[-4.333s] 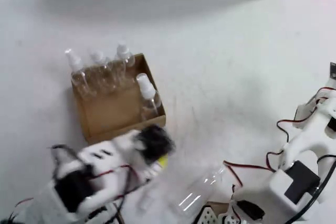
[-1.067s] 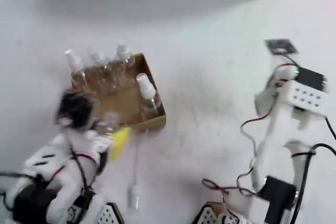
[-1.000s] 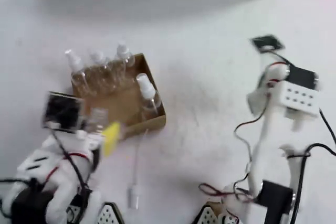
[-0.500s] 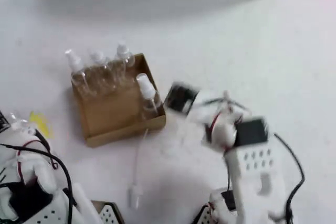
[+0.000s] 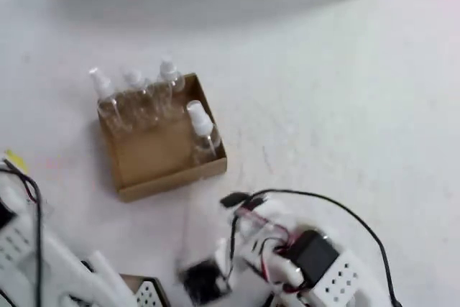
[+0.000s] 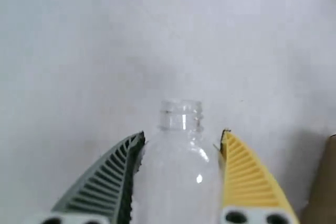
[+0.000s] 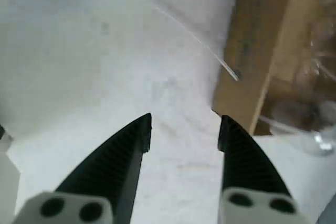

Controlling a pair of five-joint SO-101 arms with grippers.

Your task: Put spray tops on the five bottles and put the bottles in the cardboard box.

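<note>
The left gripper (image 6: 182, 136) pinches a clear bottle (image 6: 178, 177) at its shoulder, with one grey finger and one yellow finger pressed on its two sides. The threaded neck of this bottle is open, with no spray top on it, and the white tabletop (image 6: 157, 35) lies behind it. In the high view the left arm (image 5: 29, 257) is in the lower left corner of the frame. The cardboard box (image 5: 151, 156) stands left of the centre. Four capped bottles (image 5: 136, 98) stand upright in it, three in a row along its far side and one at its right side. The right gripper (image 7: 185, 121) is spread, with nothing between its black fingers, above the tabletop just beside the box. A thin white tube (image 7: 194, 38) lies on the tabletop with its end at the box wall. In the high view the right arm (image 5: 295, 257) is at the lower centre.
</note>
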